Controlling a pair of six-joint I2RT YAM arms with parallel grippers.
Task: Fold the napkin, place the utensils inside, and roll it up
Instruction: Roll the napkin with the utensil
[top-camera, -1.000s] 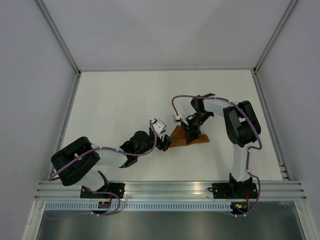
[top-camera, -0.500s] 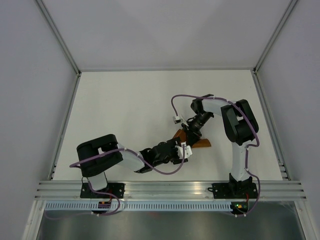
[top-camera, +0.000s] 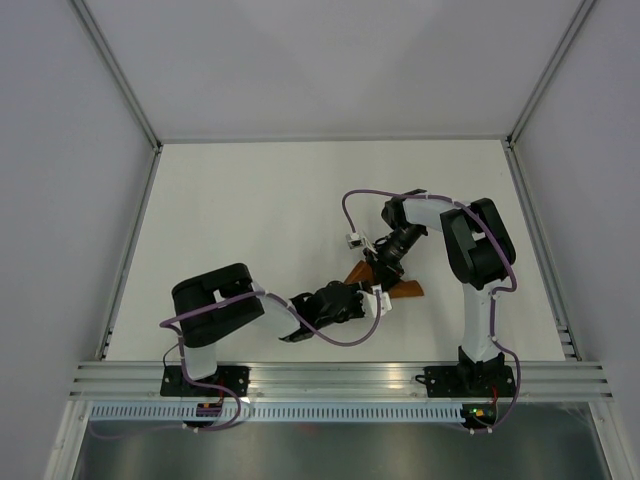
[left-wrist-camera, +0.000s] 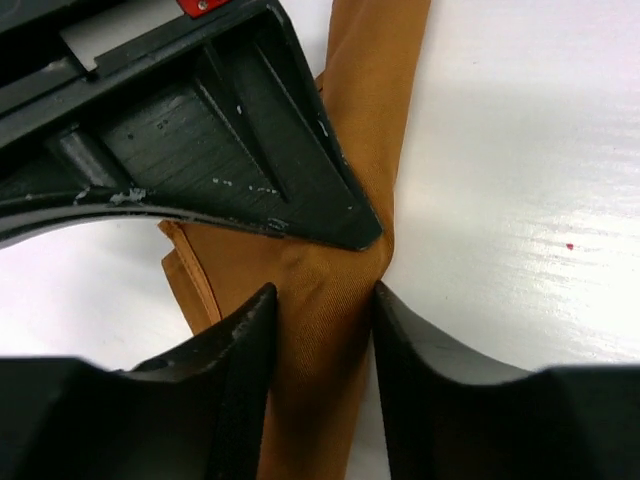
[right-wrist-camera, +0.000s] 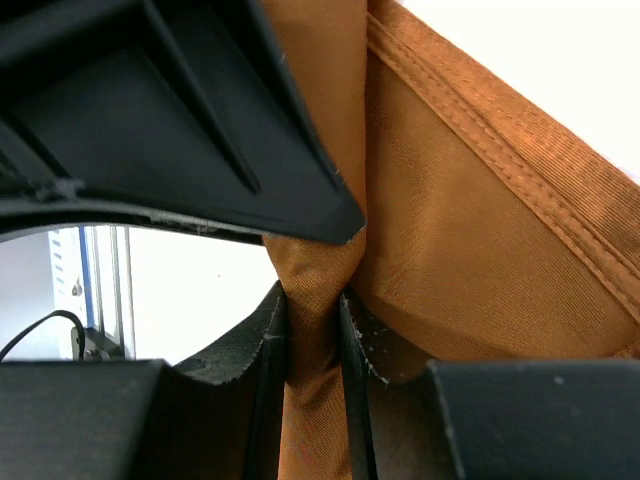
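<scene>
The rust-orange napkin (top-camera: 402, 290) lies folded and spread out on the white table, mostly hidden under both grippers. My left gripper (top-camera: 372, 298) reaches in from the near left. In the left wrist view its jaws (left-wrist-camera: 322, 300) close round the pinched-up cloth (left-wrist-camera: 370, 100), which fills the gap between them. My right gripper (top-camera: 380, 270) comes in from the far side. In the right wrist view it (right-wrist-camera: 312, 300) pinches a tight fold of the napkin (right-wrist-camera: 480, 230). The two grippers' tips almost touch. The knife is hidden.
White table (top-camera: 250, 210) with grey walls on three sides. An aluminium rail (top-camera: 330, 375) runs along the near edge, with both arm bases on it. A purple cable (top-camera: 352, 205) loops above the right wrist.
My left arm has swung from the napkin's left side round to its near side. The napkin has kept much the same shape, with more of it hidden by my left gripper. My right gripper shifted slightly.
</scene>
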